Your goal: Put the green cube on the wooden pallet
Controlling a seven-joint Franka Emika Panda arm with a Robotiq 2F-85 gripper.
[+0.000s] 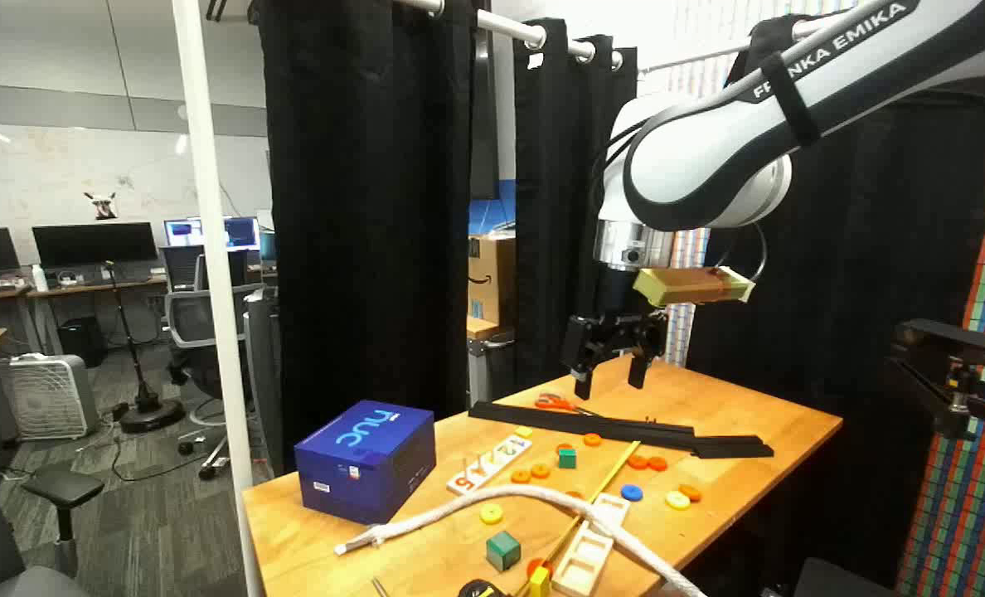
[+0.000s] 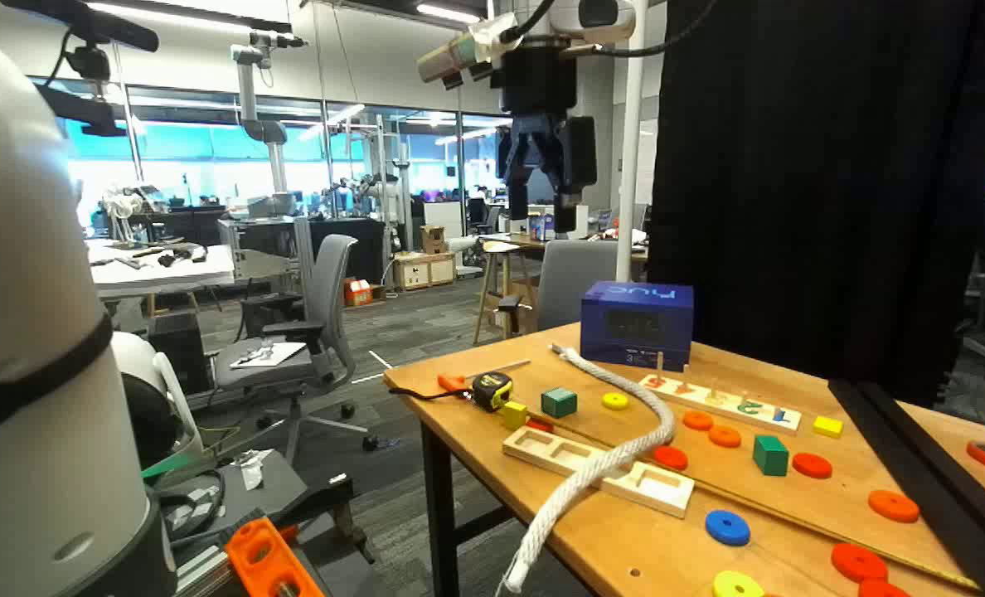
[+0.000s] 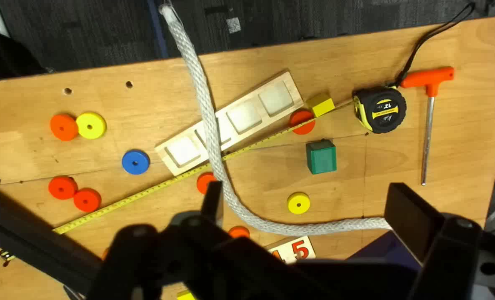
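The green cube (image 1: pixel 503 550) sits on the wooden table, near the tape measure; it also shows in an exterior view (image 2: pixel 559 402) and the wrist view (image 3: pixel 321 157). A second, smaller green block (image 1: pixel 567 458) stands beside orange rings, also in an exterior view (image 2: pixel 770 455); my gripper hides it in the wrist view. The wooden pallet looks like the pale tray with square recesses (image 1: pixel 589 548), also in the wrist view (image 3: pixel 259 109); a rope crosses it. My gripper (image 1: pixel 610 379) is open and empty, high above the table; its fingers frame the wrist view (image 3: pixel 308 204).
The grey rope (image 3: pixel 203 98) curves over the tray and around the cube's side. A blue box (image 1: pixel 366 460), numbered peg board (image 2: pixel 720 403), tape measure (image 3: pixel 380 109), orange T-handle tool (image 3: pixel 428 104), black rails (image 1: pixel 608 427) and several coloured rings lie about. A yellow block (image 3: pixel 320 104) touches the tray's end area.
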